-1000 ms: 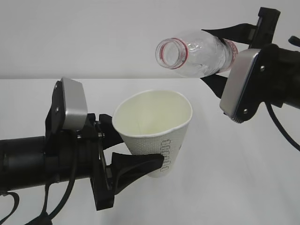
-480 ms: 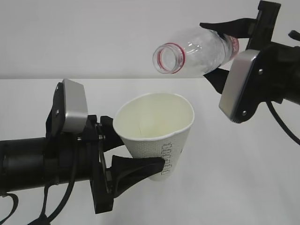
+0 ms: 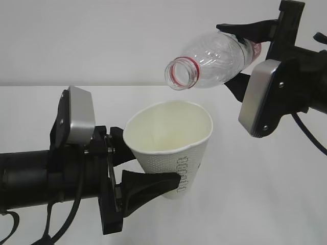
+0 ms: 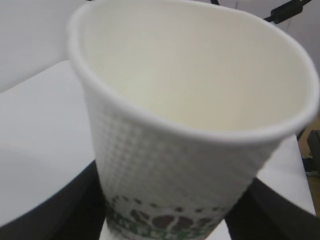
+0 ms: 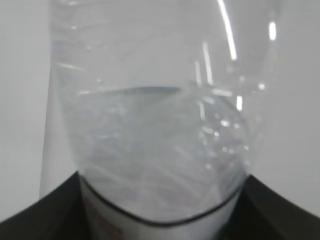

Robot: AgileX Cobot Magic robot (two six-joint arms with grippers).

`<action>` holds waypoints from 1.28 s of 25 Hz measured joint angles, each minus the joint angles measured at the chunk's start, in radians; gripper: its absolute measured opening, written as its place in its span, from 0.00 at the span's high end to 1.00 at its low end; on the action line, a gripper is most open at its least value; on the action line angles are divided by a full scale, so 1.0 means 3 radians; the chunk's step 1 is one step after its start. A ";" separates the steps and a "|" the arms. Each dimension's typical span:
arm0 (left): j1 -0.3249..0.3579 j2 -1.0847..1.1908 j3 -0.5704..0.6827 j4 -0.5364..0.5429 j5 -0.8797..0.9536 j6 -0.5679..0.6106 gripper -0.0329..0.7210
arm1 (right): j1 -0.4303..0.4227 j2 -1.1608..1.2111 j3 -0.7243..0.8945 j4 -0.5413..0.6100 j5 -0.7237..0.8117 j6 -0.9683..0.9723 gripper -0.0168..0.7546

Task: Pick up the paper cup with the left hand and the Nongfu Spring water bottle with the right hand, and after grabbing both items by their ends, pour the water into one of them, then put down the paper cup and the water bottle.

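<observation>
Since earlier frame, right hand point(image 3: 244, 56) tips Nongfu Spring water bottle point(image 3: 209, 57) further, mouth now lower, pointing down-left just above paper cup point(image 3: 171, 145). Fingers clamp bottle's labelled end; label mostly hidden behind hand. Left hand point(image 3: 140, 166) unmoved, gripping cup low on wall, cup roughly upright. Water hard to make out: no stream visible, cup's bottom not clearly seen. Right wrist view blurred.

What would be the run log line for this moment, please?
left hand: shut on paper cup, upright | right hand: shut on Nongfu Spring water bottle, mouth tilted down above cup | no stream visible
</observation>
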 joint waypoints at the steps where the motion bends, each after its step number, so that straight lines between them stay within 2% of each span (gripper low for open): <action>1: 0.0000 0.0000 0.0000 0.0028 0.0000 0.0000 0.31 | 0.0000 0.0000 0.0000 0.0000 -0.0002 -0.0016 0.35; 32: 0.0000 0.0000 0.0000 0.0106 -0.0007 -0.0007 0.31 | 0.0000 0.0000 0.0000 0.0000 -0.0014 -0.0297 0.35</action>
